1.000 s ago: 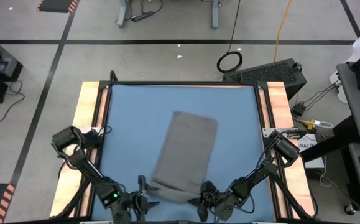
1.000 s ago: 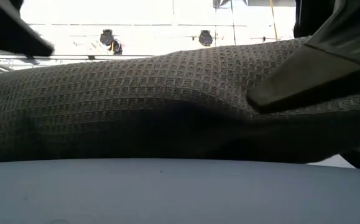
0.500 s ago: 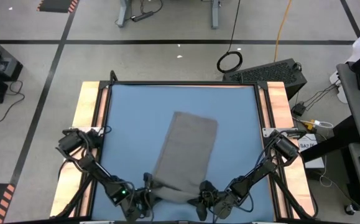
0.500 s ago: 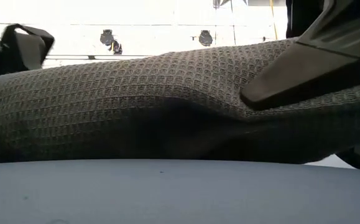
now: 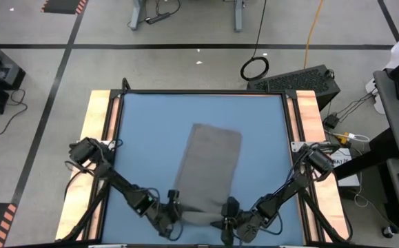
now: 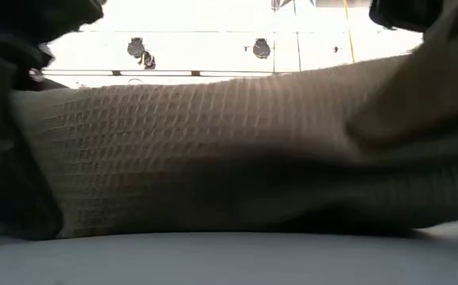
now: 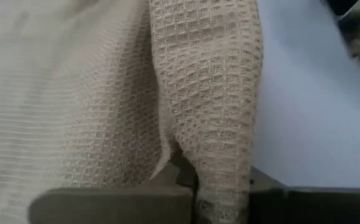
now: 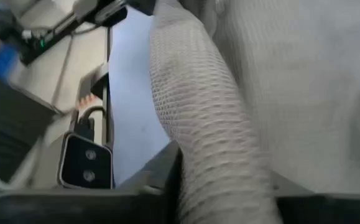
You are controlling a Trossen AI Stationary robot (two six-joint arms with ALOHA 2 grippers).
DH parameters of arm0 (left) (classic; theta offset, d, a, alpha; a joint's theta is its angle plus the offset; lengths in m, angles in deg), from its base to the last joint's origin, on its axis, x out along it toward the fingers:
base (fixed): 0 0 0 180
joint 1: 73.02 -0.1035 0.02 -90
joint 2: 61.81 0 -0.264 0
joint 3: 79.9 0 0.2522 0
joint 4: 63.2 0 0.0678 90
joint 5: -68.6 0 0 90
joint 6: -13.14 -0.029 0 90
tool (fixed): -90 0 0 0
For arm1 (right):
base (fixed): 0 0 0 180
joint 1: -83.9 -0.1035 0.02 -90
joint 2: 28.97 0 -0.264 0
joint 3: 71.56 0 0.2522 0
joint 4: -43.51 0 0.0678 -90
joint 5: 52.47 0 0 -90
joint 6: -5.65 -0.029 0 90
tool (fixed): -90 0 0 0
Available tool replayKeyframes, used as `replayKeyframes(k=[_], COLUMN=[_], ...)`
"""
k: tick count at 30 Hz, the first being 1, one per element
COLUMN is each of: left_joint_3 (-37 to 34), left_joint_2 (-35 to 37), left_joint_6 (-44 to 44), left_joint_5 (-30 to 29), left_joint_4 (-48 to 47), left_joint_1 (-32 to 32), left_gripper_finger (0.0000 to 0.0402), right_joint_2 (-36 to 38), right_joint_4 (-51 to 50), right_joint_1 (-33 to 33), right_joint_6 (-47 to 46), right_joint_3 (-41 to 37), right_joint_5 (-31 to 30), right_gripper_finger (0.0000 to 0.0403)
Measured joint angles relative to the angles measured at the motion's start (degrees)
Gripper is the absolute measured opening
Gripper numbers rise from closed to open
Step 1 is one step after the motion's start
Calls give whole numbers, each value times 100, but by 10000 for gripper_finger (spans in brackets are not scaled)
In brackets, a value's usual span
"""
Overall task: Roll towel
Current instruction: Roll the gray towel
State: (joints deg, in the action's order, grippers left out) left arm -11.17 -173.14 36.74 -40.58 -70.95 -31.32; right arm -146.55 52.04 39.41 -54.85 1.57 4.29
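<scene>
Nearby, black cable coil beyond table.

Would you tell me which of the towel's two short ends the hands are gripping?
The rolled near end of the towel, where the left hand and right hand pinch it; the far end lies flat, untouched.

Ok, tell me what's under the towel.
The towel lies on the blue table. Anything beneath its middle is covered. Both tools grip its near edge: left tool, right tool.

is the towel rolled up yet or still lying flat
Mostly flat. The towel lies spread along the blue table; only its near edge is lifted, pinched by the left gripper and right gripper.
</scene>
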Motion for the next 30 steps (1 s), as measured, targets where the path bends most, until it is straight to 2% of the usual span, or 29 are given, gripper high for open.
replayKeyframes(k=[6,8,12,16,22,30], left_joint_3=[12,9,-4,-13,-15,-15], left_joint_2=[37,78,160,153,154,154], left_joint_6=[675,877,926,1183,1215,1242], left_joint_5=[1153,1625,2493,3365,3802,3862], left_joint_4=[8,-12,13,188,179,210], left_joint_1=[-546,-772,-1224,-1625,-1868,-1917], left_gripper_finger=[31,29,21,20,19,19], right_joint_2=[782,1132,1502,1407,657,-118], right_joint_4=[-1305,-1939,-3485,-3682,-3868,-5092], right_joint_1=[-26,-63,-182,-222,-223,-125], right_joint_6=[1102,1188,1171,1011,915,712], right_joint_3=[0,38,329,690,1328,2307], right_joint_5=[136,182,195,175,217,202], right_gripper_finger=[190,213,233,235,236,236])
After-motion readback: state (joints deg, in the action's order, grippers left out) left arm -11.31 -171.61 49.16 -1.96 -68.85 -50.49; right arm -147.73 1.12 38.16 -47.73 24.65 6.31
